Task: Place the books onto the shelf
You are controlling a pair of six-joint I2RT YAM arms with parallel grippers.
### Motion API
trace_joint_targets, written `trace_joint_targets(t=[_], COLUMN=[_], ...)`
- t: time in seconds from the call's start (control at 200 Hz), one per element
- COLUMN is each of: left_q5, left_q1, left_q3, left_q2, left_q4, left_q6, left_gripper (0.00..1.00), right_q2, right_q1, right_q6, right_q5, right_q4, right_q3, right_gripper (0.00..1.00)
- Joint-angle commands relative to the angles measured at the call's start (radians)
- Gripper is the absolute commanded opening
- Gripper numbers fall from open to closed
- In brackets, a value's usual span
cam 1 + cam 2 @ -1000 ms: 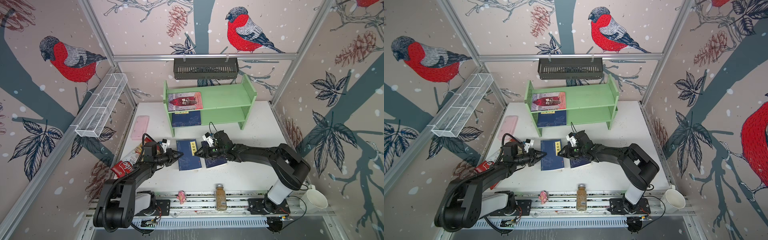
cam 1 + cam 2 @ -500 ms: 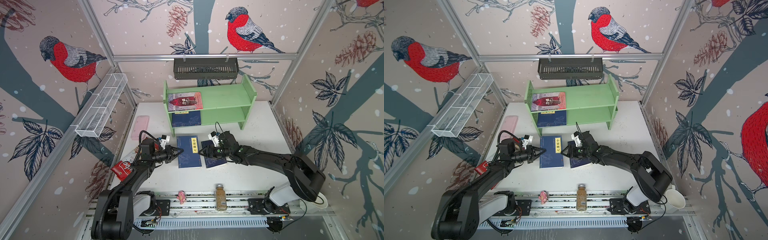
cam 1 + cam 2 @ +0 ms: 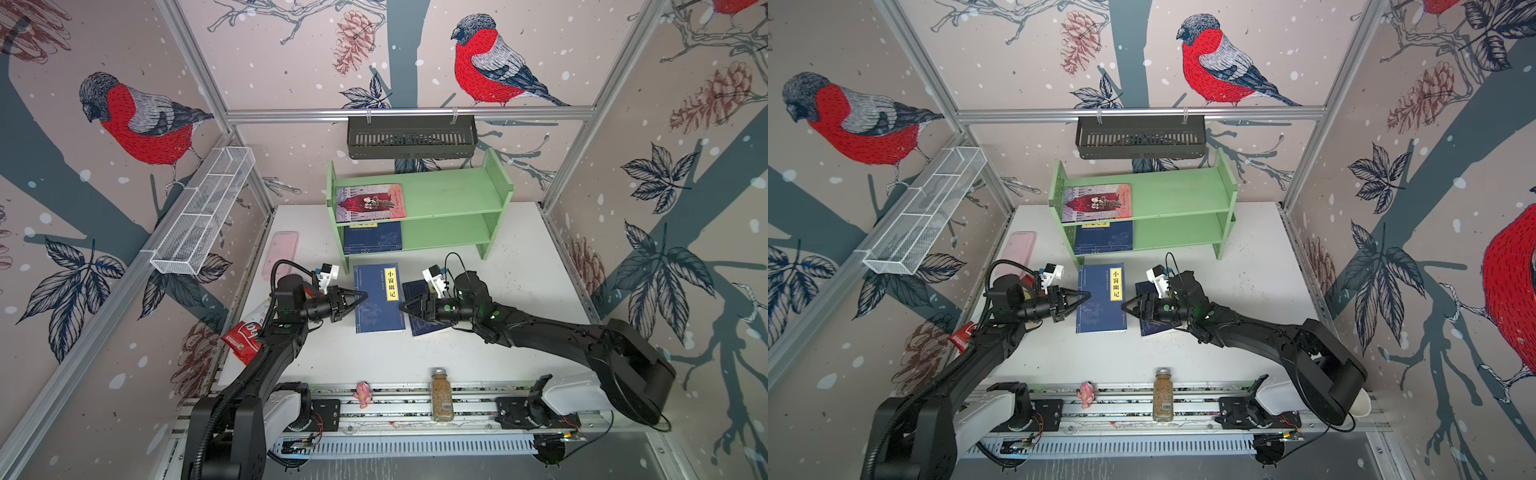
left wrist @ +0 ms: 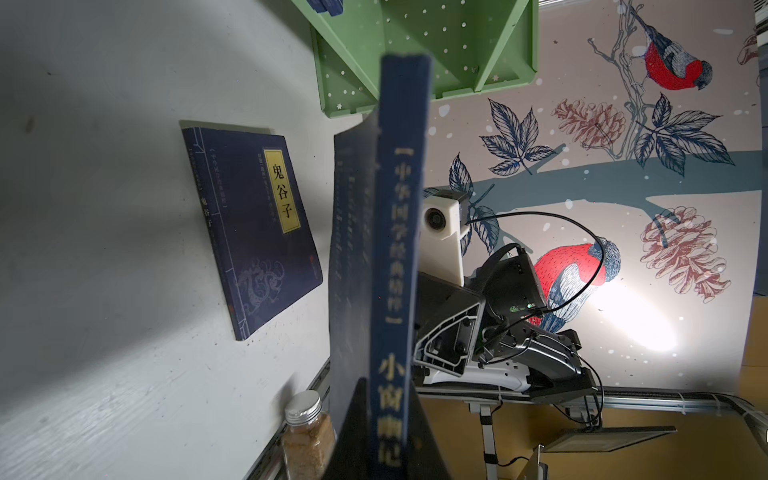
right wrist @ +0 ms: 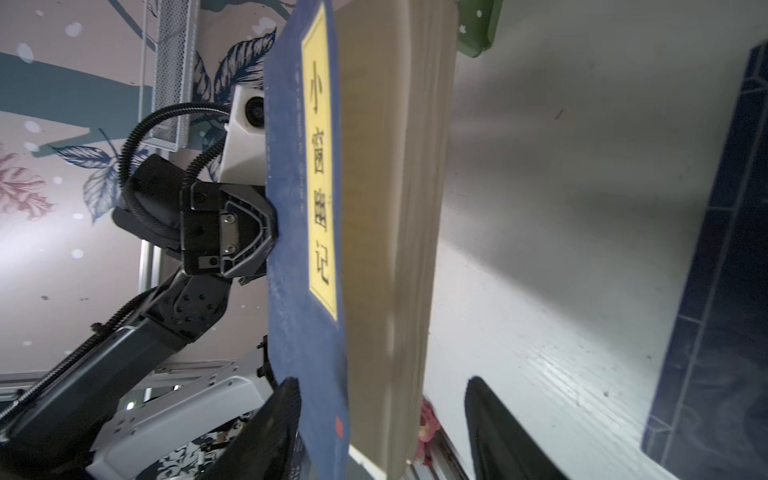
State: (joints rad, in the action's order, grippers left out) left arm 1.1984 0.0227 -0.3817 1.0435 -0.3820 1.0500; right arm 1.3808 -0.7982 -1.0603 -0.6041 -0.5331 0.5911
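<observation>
— While your left gripper [image 3: 360,296] is clamped on the spine edge of the lifted book [image 3: 378,297], your right gripper [image 3: 405,307] has its jaws spread around the opposite page edge. In the right wrist view one finger [image 5: 494,428] stands clear of the pages. The other is at the cover; can't tell if it touches.

— Where exactly is that book?

— It's off the table [image 3: 519,270], roughly level, yellow-label cover up, between your two grippers. That puts it on the near side of the shelf [image 3: 449,199], at its left end.

— And the other books?

— You have the pink-red book [image 3: 370,203] flat on the top tier, left end. Directly under it, the shelved navy book [image 3: 372,239] lies flat on the lower tier. A yellow label shows at its far edge; can't tell if that's a second book. Then the loose navy book [image 4: 253,228] lies flat on the table under your right gripper, right of the lifted one.

— Anything near the arms?

— You've got a red packet [image 3: 243,338] beside your left arm at the table's left edge, and a pink slab [image 3: 280,253] farther back on the left. On the near rail stand a spice jar [image 3: 441,395] and a small pink figure [image 3: 363,394], well apart from the books.
</observation>
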Motion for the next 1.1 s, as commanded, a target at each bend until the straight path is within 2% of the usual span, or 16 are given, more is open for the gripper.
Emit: trace_joint_targets(t=[0.0, 0.105, 0.195, 0.28, 0.345, 0.42, 0.485, 0.57, 0.66, 0.73, 0.82, 0.901, 1.096], left_q5=[0.041, 0.061, 0.052, 0.032, 0.003, -0.035, -0.086, -0.180, -0.294, -0.336, -0.407, -0.422, -0.442], left_q1=[-0.003, -0.004, -0.003, -0.003, -0.003, -0.003, -0.005, -0.005, -0.004, -0.004, -0.004, -0.003, -0.003], left_q3=[-0.016, -0.040, -0.054, -0.068, -0.078, -0.096, -0.131, -0.165, -0.164, -0.148, -0.152, -0.148, -0.110], left_q2=[0.015, 0.046, 0.062, 0.062, 0.045, 0.014, -0.018, -0.063, -0.117, -0.151, -0.191, -0.207, -0.223], left_q4=[-0.147, -0.205, -0.244, -0.254, -0.249, -0.227, -0.140, -0.024, 0.033, 0.012, 0.079, 0.066, 0.025], left_q6=[0.057, 0.080, 0.094, 0.100, 0.102, 0.085, 0.027, -0.036, -0.027, 0.004, 0.018, 0.043, 0.121], left_gripper=[0.00, 0.00, 0.00, 0.00, 0.00, 0.00, 0.00, 0.00, 0.00, 0.00, 0.00, 0.00, 0.00], right_q2=[0.003, -0.024, -0.100, -0.201, -0.289, -0.361, -0.388, -0.378, -0.337, -0.296, -0.234, -0.178, -0.058], right_q1=[-0.011, -0.029, -0.032, -0.034, -0.036, -0.040, -0.054, -0.095, -0.149, -0.186, -0.225, -0.250, -0.282], right_q6=[-0.061, -0.058, -0.049, -0.038, -0.048, -0.080, -0.107, -0.118, -0.137, -0.152, -0.160, -0.169, -0.233], right_q5=[-0.031, 0.009, 0.088, 0.169, 0.241, 0.289, 0.303, 0.313, 0.334, 0.353, 0.378, 0.409, 0.458], right_q4=[-0.165, -0.136, -0.052, 0.044, 0.100, 0.107, 0.086, 0.070, 0.005, -0.064, -0.120, -0.106, -0.288], right_q3=[-0.007, -0.013, -0.028, -0.038, -0.055, -0.084, -0.105, -0.106, -0.105, -0.100, -0.068, -0.021, 0.002], right_gripper=[0.65, 0.65, 0.65, 0.69, 0.78, 0.84, 0.85, 0.84, 0.84, 0.84, 0.84, 0.84, 0.84])
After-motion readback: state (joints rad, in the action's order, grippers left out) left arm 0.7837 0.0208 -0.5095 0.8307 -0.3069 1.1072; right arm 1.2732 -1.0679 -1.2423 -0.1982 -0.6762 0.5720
